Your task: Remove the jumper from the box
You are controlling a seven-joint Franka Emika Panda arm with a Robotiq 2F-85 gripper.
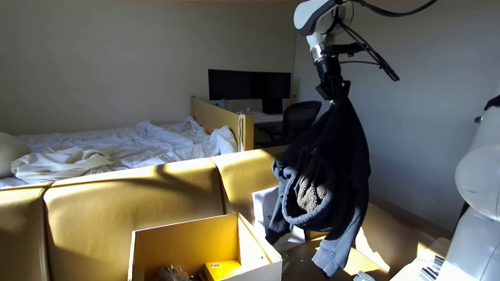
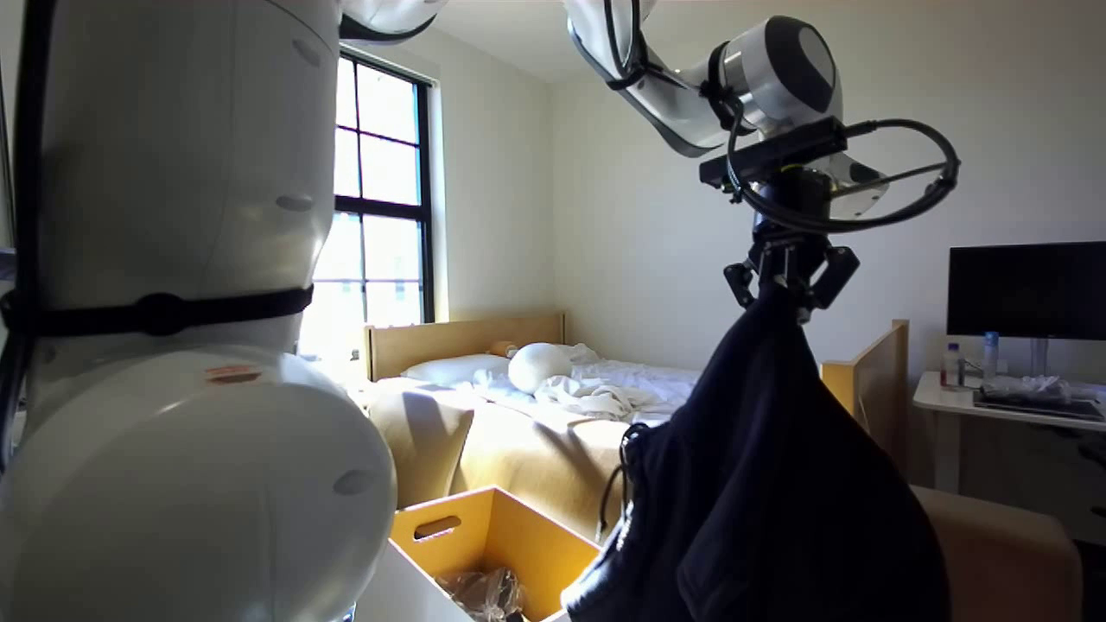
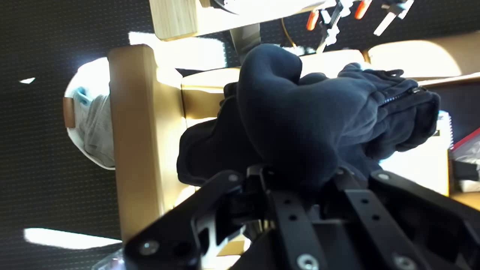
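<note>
Black gripper (image 2: 782, 298) pinching a dark jumper (image 1: 351, 156) in mid-air beside a box (image 1: 269, 270)

In an exterior view, the gripper grasps the jumper by a gathered tip. Soft navy cloth drops in long folds; inside a rounded opening, nubbly grey-beige material (image 1: 310, 195) shows, and a sleeve (image 1: 338, 246) hangs lowest, ending in a cuff. The jumper is outside the box, to its right as seen here. The box is open-topped and straight-walled, white outside and yellow-tan within, and contains a smooth yellow carton (image 1: 223, 269) and crumpled clear plastic (image 1: 174, 273). Behind stands a smooth, leather-like tan sofa (image 1: 136, 199); beyond it, rumpled white bedding (image 1: 152, 142).

In an exterior view, the gripper squeezes a peak of cloth that widens downward like a tent, a thin dark cord (image 2: 607, 501) dangling from its edge. A box wall has a rounded handle slot (image 2: 436, 528). Glossy, bulbous white casing (image 2: 199, 484) of the robot arm fills the left.

In the wrist view, the cloth bulges in a thick fold beyond the gripper's flat metal bars; a toothed zip (image 3: 397, 97) crosses its right part. Near the sofa's blocky arm, a rounded white container holding soft grey cloth (image 3: 99, 131) sits on dark, dotted flooring (image 3: 48, 180).
</note>
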